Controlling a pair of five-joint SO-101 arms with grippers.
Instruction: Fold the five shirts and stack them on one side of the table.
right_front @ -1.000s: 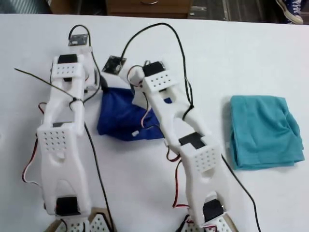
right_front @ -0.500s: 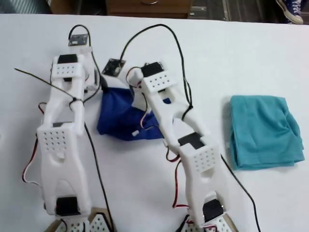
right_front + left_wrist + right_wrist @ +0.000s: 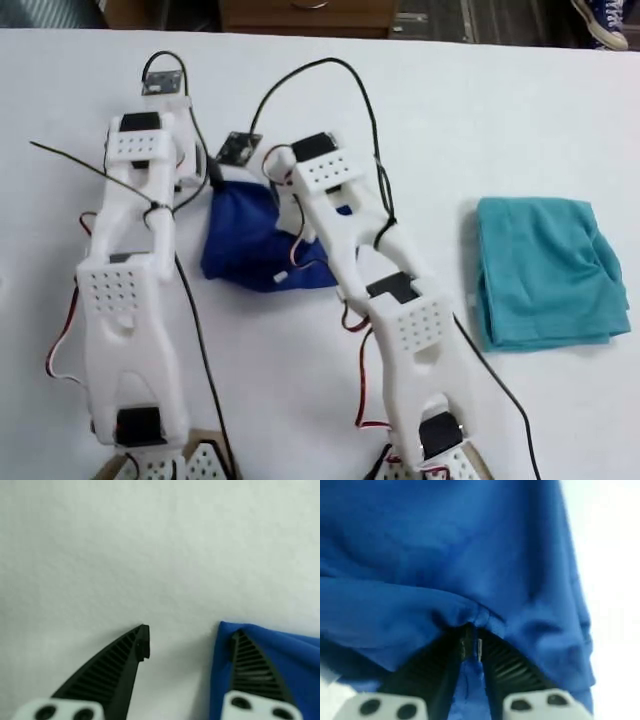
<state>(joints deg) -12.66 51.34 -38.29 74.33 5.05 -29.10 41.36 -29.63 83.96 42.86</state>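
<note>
Near: the right pincer (image 3: 471, 642) is clenched on a gathered fold of the blue shirt (image 3: 470, 555). The left pincer (image 3: 190, 637) is released, one finger over the shirt's edge, the other over bare tabletop (image 3: 125, 545). From above, the shirt lies crumpled between the arms. Within the last second the right arm has swung slightly toward the left, the cloth's outline barely altered, so the fold is judged only begun. The high view adds a folded teal shirt (image 3: 545, 270) at the right side, while the wrist views supply the grip.
</note>
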